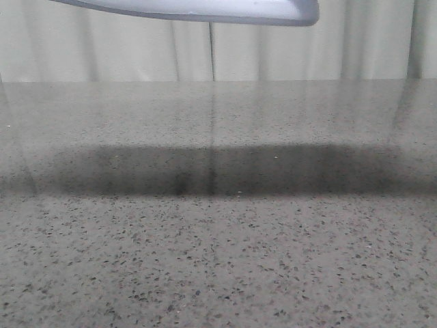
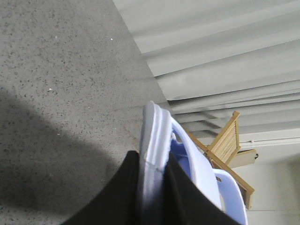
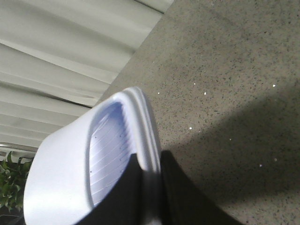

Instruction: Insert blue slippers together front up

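The blue slippers are held in the air above the speckled grey table. In the front view only a pale blue-white sole shows at the top edge, with neither gripper visible. In the left wrist view my left gripper is shut on the thick sole edge of a blue slipper; a wide pale strap shows beyond it. In the right wrist view my right gripper is shut on the sole rim of a blue slipper, whose ribbed light-blue footbed faces the camera.
A broad dark shadow lies across the table under the slippers. Pale curtains hang behind the far table edge. A wooden folding frame stands beyond the table, and a green plant shows off to one side.
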Controlling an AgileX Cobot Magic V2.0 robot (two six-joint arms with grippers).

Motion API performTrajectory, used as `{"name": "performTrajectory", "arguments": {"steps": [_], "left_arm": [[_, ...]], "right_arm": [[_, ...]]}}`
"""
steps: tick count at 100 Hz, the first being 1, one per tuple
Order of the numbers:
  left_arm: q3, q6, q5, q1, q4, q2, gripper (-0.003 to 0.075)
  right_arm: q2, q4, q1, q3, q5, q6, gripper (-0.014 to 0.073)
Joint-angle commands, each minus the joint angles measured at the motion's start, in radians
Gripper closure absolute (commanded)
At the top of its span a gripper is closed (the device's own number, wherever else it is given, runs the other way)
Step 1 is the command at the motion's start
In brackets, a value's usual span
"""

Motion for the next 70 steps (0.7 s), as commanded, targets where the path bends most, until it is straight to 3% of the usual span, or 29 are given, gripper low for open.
{"name": "performTrajectory", "arguments": {"steps": [1, 18, 44, 70], "left_arm": [[-0.025, 0.027, 0.07, -0.006, -0.114, -0.011, 0.0701], [-0.025, 0.027, 0.113, -0.006, -0.156, -0.011, 0.0701], [-0.025, 0.077, 0.178, -0.006, -0.263, -0.011, 0.0701], [-0.025, 0.078, 0.21, -0.006, -0.276, -0.011, 0.0701]], "right_arm": [[0.018, 0.127, -0.002, -0.04, 0.018, -0.107, 0.0701], [0.047, 0.24, -0.002, -0.04, 0.056, -0.219, 0.0701], [0.085, 0.309, -0.002, -0.04, 0.09, -0.305, 0.0701], [0.131, 0.429, -0.002, -0.038, 0.15, -0.44, 0.0701]]}}
